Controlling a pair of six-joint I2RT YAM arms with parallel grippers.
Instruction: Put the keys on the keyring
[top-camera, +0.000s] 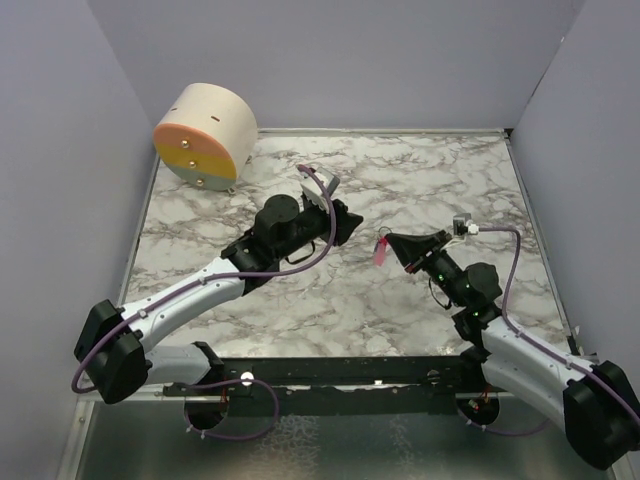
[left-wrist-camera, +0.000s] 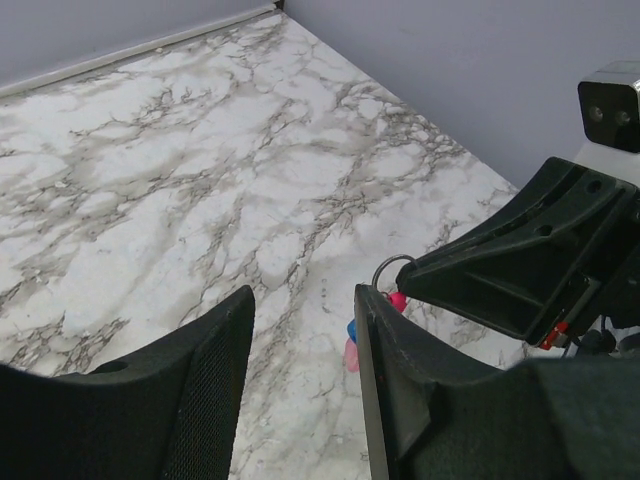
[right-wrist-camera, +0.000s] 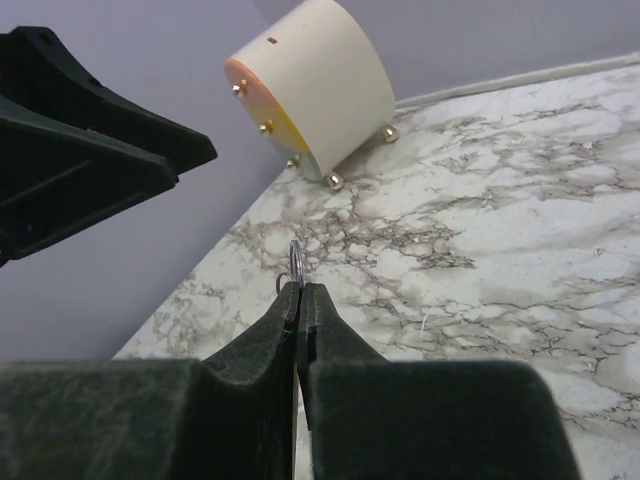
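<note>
Left wrist view: right gripper (right-wrist-camera: 299, 292) is clamped on the keyring (right-wrist-camera: 296, 262), pink key (top-camera: 381, 252) dangling at its tip, so imo the left gripper (left-wrist-camera: 303, 300), jaws apart, should back off without snagging it.

The right pincer (right-wrist-camera: 300, 295) pinches the keyring (right-wrist-camera: 296, 262), its thin loop poking above the tips. A cream drum (right-wrist-camera: 320, 90) stands far back on the marbled desk (right-wrist-camera: 520, 200).

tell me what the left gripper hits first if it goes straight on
Likely the keyring pinched in the right gripper, right by one finger of the left gripper; between its open jaws only the table lies ahead. Depth is unclear.
</note>
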